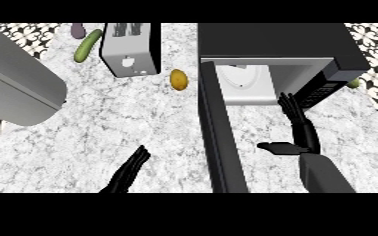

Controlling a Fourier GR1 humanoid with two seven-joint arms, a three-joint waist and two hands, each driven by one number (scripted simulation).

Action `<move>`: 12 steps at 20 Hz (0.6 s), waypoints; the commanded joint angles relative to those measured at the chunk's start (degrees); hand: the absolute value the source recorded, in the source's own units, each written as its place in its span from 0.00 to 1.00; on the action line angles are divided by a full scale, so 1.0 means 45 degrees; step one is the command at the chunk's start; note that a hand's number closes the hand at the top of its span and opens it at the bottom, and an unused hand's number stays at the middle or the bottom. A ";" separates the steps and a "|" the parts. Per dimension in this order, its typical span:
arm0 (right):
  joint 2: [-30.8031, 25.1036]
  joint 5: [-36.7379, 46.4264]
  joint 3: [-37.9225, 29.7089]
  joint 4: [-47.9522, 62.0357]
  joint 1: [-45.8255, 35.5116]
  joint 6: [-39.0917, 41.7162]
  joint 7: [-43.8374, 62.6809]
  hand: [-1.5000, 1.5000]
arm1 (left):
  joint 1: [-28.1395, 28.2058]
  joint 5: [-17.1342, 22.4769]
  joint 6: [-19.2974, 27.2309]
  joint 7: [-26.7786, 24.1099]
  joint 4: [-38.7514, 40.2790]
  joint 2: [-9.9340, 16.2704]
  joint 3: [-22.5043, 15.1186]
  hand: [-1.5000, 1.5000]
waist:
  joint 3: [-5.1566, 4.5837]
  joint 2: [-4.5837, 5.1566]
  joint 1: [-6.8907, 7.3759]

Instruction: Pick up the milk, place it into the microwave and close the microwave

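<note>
**Microwave standing open, right hand spread in front of the cavity**

You are looking steeply down at a pale marbled counter. Largest on it, a black microwave is filling the upper right. Its door is swinging wide open, reaching toward the lower edge as a long dark slab. Inside the lit cavity a white shape is sitting on the floor; it is possibly the milk, but you cannot tell for certain.

At the far left, a big grey rounded object is running off the edge. A silver toaster is standing at the upper middle, well apart from the microwave.

Your right hand is hovering just in front of the cavity opening, to the right of the door. Its fingers are stretching straight toward the microwave, the thumb is sticking out to the left, and it is gripping nothing. Your left hand is coming in at the lower edge, left of the door, with fingers straight and together, also gripping nothing.

A green cucumber is lying left of the toaster. A yellow potato-like item is lying between the toaster and the door. A small purple item is sitting just above the cucumber.
</note>
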 commanded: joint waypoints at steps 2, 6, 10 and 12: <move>-0.0159 -0.0660 -0.0006 -0.1008 0.1487 0.2373 -0.0854 0.00 | -0.0497 -0.0361 -0.0410 0.0784 0.0205 0.0353 -0.0229 1.00 | 0.0028 0.0040 -0.0230; -0.0344 -0.1169 0.0119 -0.2508 0.2378 0.2971 -0.0586 0.00 | -0.1339 -0.1285 0.0036 0.1523 0.1253 -0.0039 -0.0397 1.00 | 0.0019 0.0018 -0.0369; -0.0757 -0.1604 0.0392 -0.3748 0.3799 0.3974 -0.0633 0.00 | -0.1867 -0.2232 -0.0101 0.1880 0.2063 -0.0070 -0.1057 1.00 | 0.0019 0.0030 -0.0490; -0.0542 -0.1772 0.0597 -0.4636 0.4040 0.3676 -0.0280 0.00 | -0.2631 -0.2558 -0.0668 0.2042 0.2760 0.0195 -0.1111 1.00 | 0.0008 0.0032 -0.0610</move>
